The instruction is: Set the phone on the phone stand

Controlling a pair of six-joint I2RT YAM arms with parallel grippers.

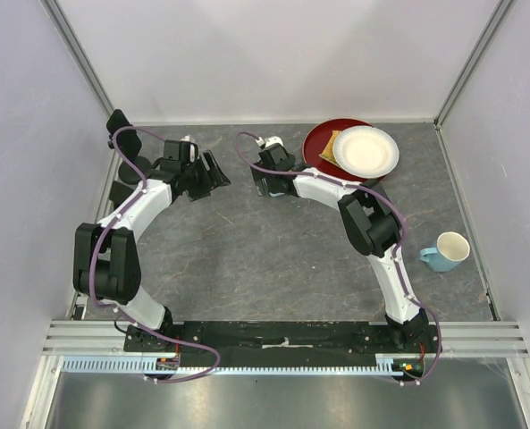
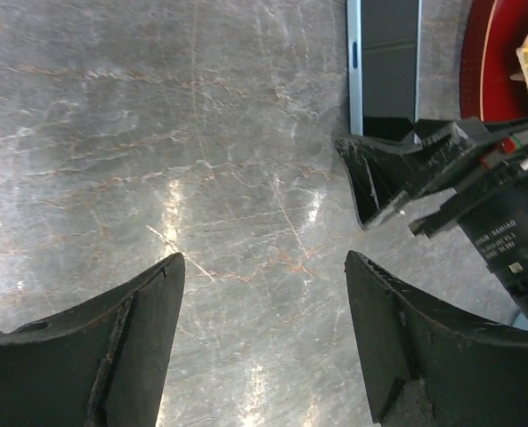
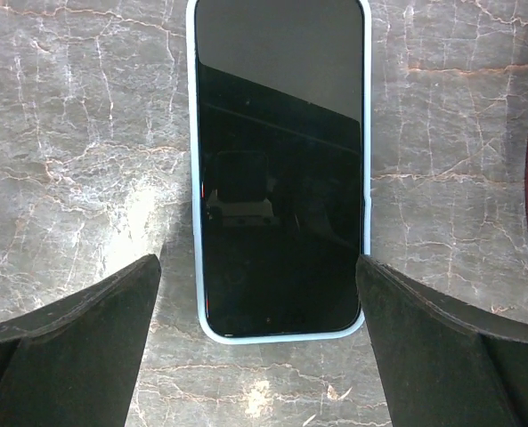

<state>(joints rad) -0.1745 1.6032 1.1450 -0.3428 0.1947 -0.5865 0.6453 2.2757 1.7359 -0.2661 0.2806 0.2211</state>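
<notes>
Phone (image 3: 280,169) is lying flat, screen up, far-middle on the table (image 1: 273,268). The left gripper (image 2: 264,258) is hovering open and empty over bare stone. The right gripper (image 3: 257,260) is hanging open astride the phone, so I judge the grasp is in hand, calling for lowering and closing on its long edges. I cannot make out the stand. Grey marbled stone is glaring between pale walls, with a plate (image 1: 365,150) and mug (image 1: 445,251) sitting right.

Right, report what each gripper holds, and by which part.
Nothing is held. The right gripper is open astride the black phone in a pale blue case, lying flat; the left gripper is open too.
</notes>
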